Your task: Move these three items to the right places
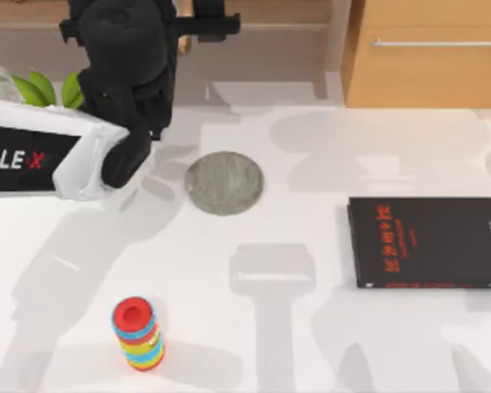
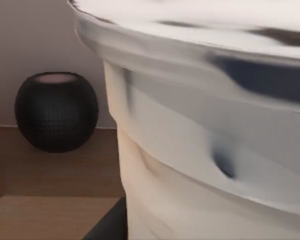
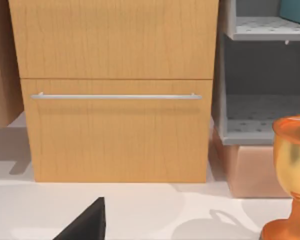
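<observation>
My left arm (image 1: 123, 74) hangs high over the table's back left corner, and its black wrist hides the gripper from above. In the left wrist view the tall clear cup (image 2: 205, 150) of milky tea with its white lid (image 2: 190, 30) sits tilted right against the camera, held in the left gripper. The round grey coaster (image 1: 224, 182) lies bare just right of that arm. The flat black book (image 1: 426, 242) with red lettering rests at the right edge. A striped ring-stack toy (image 1: 137, 333) with a red top stands at the front left.
Green plant leaves (image 1: 45, 88) sit at the back left. A wooden drawer cabinet (image 1: 430, 53) stands behind the table at the right. A black round speaker (image 2: 56, 111) rests on a wooden shelf. An orange goblet (image 3: 292, 175) stands beside the cabinet (image 3: 115, 100).
</observation>
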